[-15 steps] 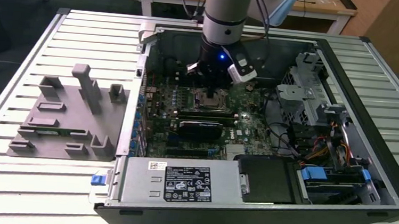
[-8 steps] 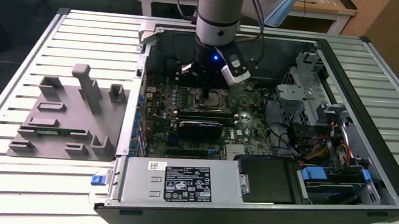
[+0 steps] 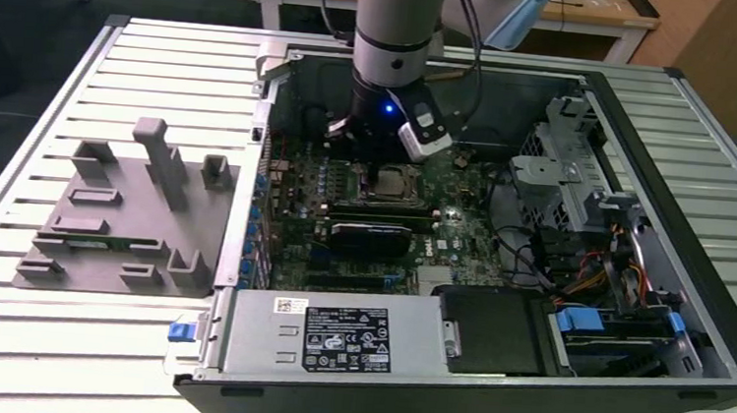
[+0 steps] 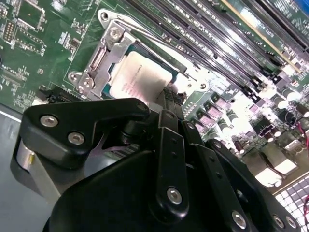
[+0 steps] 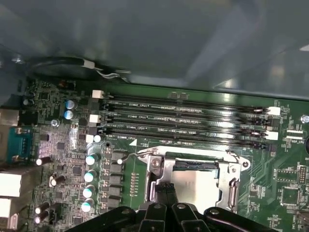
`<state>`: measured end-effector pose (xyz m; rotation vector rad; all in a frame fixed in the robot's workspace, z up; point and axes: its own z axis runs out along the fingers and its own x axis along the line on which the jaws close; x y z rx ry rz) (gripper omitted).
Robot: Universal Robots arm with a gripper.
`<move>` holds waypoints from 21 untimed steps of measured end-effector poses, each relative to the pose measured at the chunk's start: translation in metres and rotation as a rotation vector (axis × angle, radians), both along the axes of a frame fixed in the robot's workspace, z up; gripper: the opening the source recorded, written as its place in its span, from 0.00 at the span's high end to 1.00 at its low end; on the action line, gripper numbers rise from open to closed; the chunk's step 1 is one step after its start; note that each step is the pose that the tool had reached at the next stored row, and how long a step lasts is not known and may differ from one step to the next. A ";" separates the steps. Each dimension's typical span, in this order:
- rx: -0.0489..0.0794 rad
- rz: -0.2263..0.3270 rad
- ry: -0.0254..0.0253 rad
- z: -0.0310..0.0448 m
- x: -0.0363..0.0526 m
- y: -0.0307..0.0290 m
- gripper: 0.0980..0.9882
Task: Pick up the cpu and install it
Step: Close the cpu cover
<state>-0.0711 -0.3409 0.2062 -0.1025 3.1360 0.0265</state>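
The cpu (image 4: 137, 77) is a flat silvery square lying inside the metal socket frame (image 4: 104, 58) on the green motherboard. It also appears in the first wrist view as the cpu (image 5: 200, 186), and in the exterior view as the cpu (image 3: 390, 182) inside the open computer case. My gripper (image 4: 170, 94) hangs low over the socket, shut, with its black tips together at one edge of the chip. In the first wrist view the gripper (image 5: 164, 189) sits beside the chip's side. Whether the tips touch the chip I cannot tell.
Several memory slots (image 5: 183, 121) run alongside the socket, and capacitors (image 5: 90, 176) stand near it. The socket's lever wire (image 4: 145, 34) is down. A grey fixture tray (image 3: 118, 216) lies on the slatted table at the exterior view's left. Drive cages and cables (image 3: 579, 213) crowd the case at that view's right.
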 end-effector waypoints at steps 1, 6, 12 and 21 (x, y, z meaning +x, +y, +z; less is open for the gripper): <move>0.000 -0.008 0.0000 -0.0004 -0.0003 0.0000 0.99; 0.000 -0.043 0.0000 -0.0024 -0.0029 0.0000 0.99; 0.000 -0.061 0.0000 -0.0059 -0.0046 0.0000 0.99; 0.000 -0.064 -0.0001 -0.0067 -0.0029 0.0000 0.99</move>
